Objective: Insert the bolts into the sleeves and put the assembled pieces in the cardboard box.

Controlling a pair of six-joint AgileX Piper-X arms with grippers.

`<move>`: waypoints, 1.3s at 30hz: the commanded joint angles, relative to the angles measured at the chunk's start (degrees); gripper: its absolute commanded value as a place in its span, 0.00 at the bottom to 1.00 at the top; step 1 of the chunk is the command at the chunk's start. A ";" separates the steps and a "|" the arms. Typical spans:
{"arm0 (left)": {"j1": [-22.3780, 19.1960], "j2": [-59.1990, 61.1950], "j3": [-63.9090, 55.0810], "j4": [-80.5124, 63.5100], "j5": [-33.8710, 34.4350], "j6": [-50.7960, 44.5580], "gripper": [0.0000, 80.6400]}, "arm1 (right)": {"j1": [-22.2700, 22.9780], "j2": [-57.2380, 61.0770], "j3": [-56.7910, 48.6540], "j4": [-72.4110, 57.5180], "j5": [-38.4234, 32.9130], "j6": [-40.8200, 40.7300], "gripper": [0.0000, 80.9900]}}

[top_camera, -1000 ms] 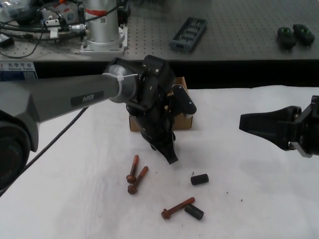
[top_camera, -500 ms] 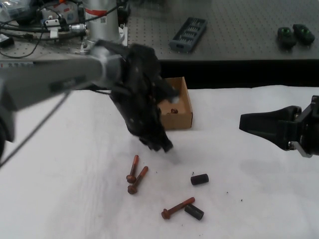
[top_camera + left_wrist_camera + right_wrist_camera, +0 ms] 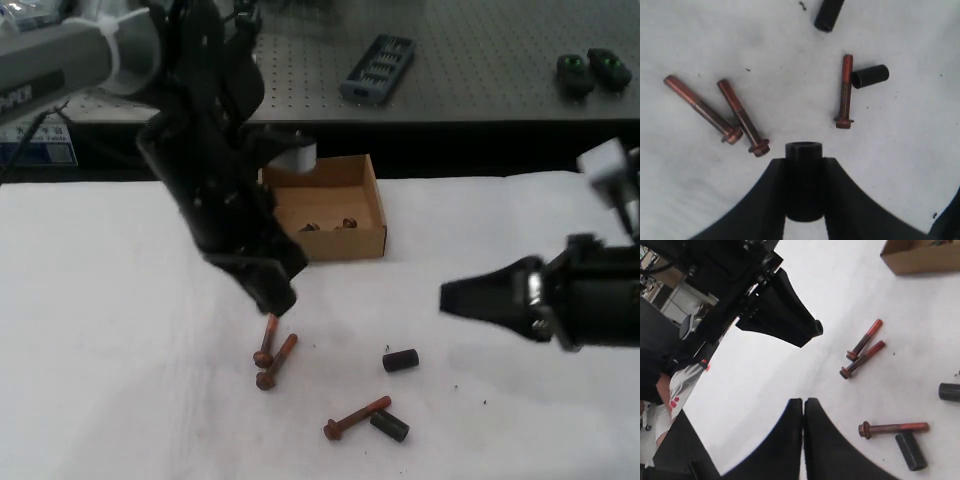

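My left gripper hangs over the white cloth just above two rusty bolts, shut on a black sleeve that stands out past its fingertips. A third bolt lies beside a loose sleeve, and another sleeve lies a little farther back. In the left wrist view the paired bolts, the single bolt and its sleeve lie below. My right gripper is shut and empty, right of the parts; its fingertips touch. The cardboard box holds assembled pieces.
The bench's grey perforated top behind the cloth carries a grey ribbed tray and two dark green-topped objects. The cloth's rear edge runs just behind the box. Bare cloth lies left of the bolts and between the sleeves and my right gripper.
My left arm has swung left and away from the box, ending over the two bolts with the sleeve. My right gripper has moved left toward the parts.
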 commanded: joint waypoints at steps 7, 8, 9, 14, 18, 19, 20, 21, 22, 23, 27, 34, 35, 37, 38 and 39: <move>-0.10 -2.12 12.82 -2.00 -2.67 1.03 0.06 | 6.99 2.52 -0.50 -0.15 -0.22 -0.02 0.03; -0.10 -2.12 14.96 -3.89 -3.72 1.03 0.06 | 7.25 2.52 -0.50 -0.15 0.27 -0.02 0.03; -0.10 -2.12 17.17 -6.23 -4.46 0.91 0.06 | 7.38 2.52 -0.50 -0.15 0.78 -0.02 0.03; -0.26 -2.12 24.97 -15.21 -5.63 -2.86 0.06 | 7.39 2.52 -0.50 -0.15 1.05 -0.02 0.03; -0.99 -2.12 27.34 -18.21 -8.00 -2.91 0.06 | 7.39 2.52 -0.50 -0.15 1.05 -0.02 0.03; -1.12 -2.12 27.55 -18.52 -8.65 -2.91 0.06 | 7.39 2.52 -0.50 -0.15 1.05 -0.02 0.03; -1.40 -2.12 27.63 -18.57 -9.43 -2.91 0.06 | 7.39 2.52 -0.50 -0.15 1.05 -0.02 0.03; -1.66 -2.12 27.60 -18.57 -10.53 -2.91 0.06 | 7.39 2.52 -0.50 -0.15 1.05 -0.02 0.03; -1.90 -2.12 27.60 -18.57 -11.33 -2.91 0.06 | 7.39 2.52 -0.50 -0.15 1.05 -0.02 0.03; -2.19 -2.12 27.60 -18.57 -12.21 -2.91 0.06 | 7.39 2.52 -0.50 -0.15 1.27 -0.02 0.03; -2.90 -2.12 27.60 -18.42 -13.10 -2.91 0.06 | 7.39 2.52 -0.50 -0.15 1.87 -0.02 0.03; -3.49 -2.12 27.60 -17.25 -15.90 -1.43 0.12 | 7.39 2.52 -0.50 -0.15 2.09 -0.02 0.03; -3.49 -2.12 27.60 -16.91 -16.53 -1.43 0.14 | 7.39 2.52 -0.50 -0.15 2.09 -0.02 0.03; -3.49 -2.12 27.60 -16.19 -17.65 -1.43 0.21 | 7.39 2.52 -0.50 -0.15 2.09 -0.02 0.03; -3.49 -2.12 27.60 -15.94 -18.08 -1.43 0.24 | 7.39 2.52 -0.50 -0.15 2.09 -0.02 0.03; -3.49 -2.12 27.60 -15.86 -18.07 -1.43 0.26 | 7.39 2.52 -0.50 -0.15 2.07 0.10 0.03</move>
